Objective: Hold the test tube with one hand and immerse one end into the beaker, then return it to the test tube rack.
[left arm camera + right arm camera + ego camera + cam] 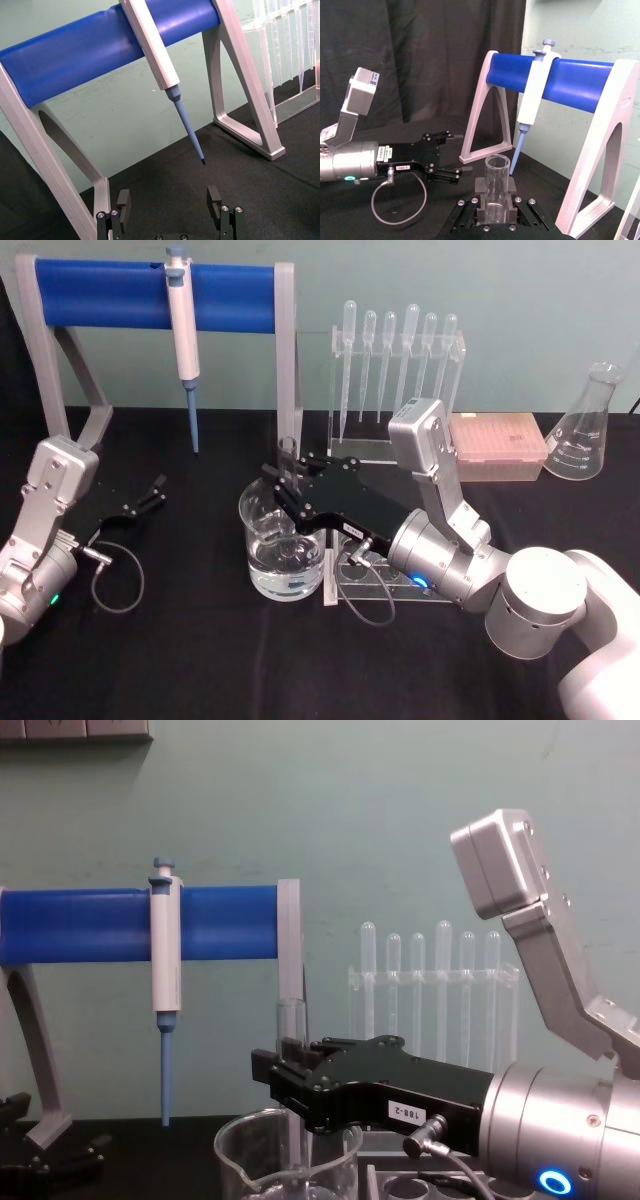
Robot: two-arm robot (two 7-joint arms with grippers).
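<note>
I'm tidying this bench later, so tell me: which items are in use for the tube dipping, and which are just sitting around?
In use:
test tube, held upright in the right hand
beaker, under the tube

Sitting around:
pipettor on its blue stand
pipettes in their rack
conical flask
pink tip box
left hand, open, parked

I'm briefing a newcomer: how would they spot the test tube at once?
Start at the wide glass beaker holding water at the table's middle. The right gripper reaches over it, and the test tube stands upright in its fingers. Unlike the thin bulb-topped pipettes racked behind, it is thicker, clear and open-rimmed.
</note>
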